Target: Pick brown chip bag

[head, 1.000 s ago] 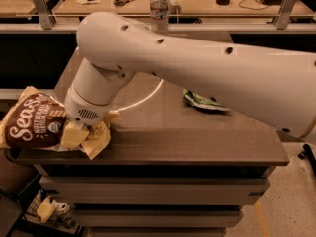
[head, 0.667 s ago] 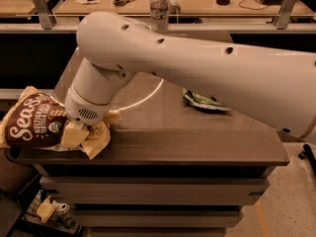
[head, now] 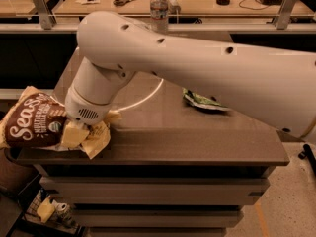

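The brown chip bag (head: 32, 125), dark brown with cream edges and white "Sea" lettering, lies at the front left corner of the dark counter (head: 197, 142) and hangs over its left edge. My white arm reaches across the counter from the right. My gripper (head: 78, 136) points down at the bag's right end and is shut on its crumpled cream edge. The arm's wrist hides part of the bag.
A smaller green chip bag (head: 202, 101) lies on the counter at the right, partly under my arm. A water bottle (head: 159, 4) stands at the back of the counter. Scissors (head: 126, 1) lie on the far desk. Small items (head: 49, 209) sit on the floor at lower left.
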